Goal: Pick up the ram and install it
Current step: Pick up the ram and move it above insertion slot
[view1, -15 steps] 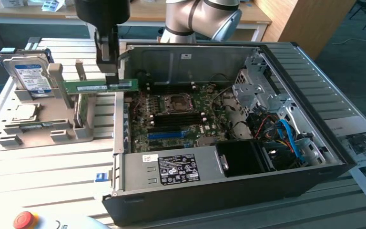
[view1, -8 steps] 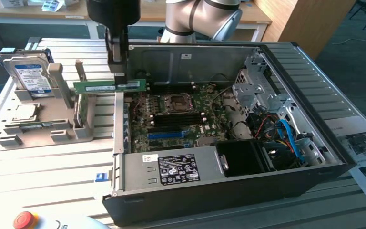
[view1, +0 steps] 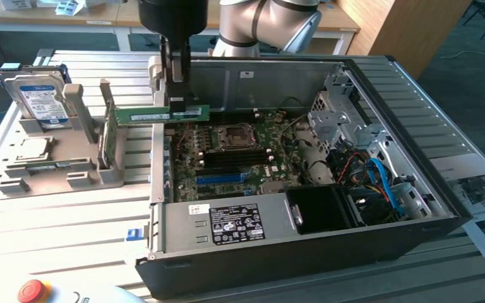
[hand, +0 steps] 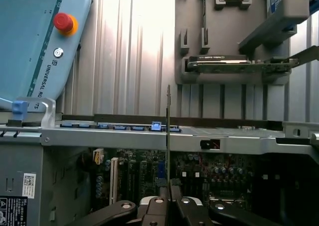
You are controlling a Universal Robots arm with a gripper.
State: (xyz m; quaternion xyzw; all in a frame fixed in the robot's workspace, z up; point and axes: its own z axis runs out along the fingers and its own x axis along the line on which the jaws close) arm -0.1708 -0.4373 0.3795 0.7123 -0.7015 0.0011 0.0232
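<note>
The ram (view1: 154,115) is a long green stick held level and edge-up over the open computer case's wall on the exterior view's left. My gripper (view1: 176,101) comes down from above and is shut on its end nearer the case interior. In the wrist view the ram (hand: 168,131) appears edge-on as a thin line rising from between the dark fingers (hand: 185,212) of the gripper (hand: 169,198). Below lies the motherboard (view1: 242,148) with its black memory slots (view1: 235,161) and a long blue slot (view1: 225,178).
A grey parts holder (view1: 57,173) on the exterior view's left carries a blue-labelled hard drive (view1: 38,96) and a processor (view1: 27,150). The case (view1: 310,246) holds a power supply (view1: 225,222), drive cage (view1: 343,123) and blue cables (view1: 386,180). A red stop button (view1: 32,290) sits near the front.
</note>
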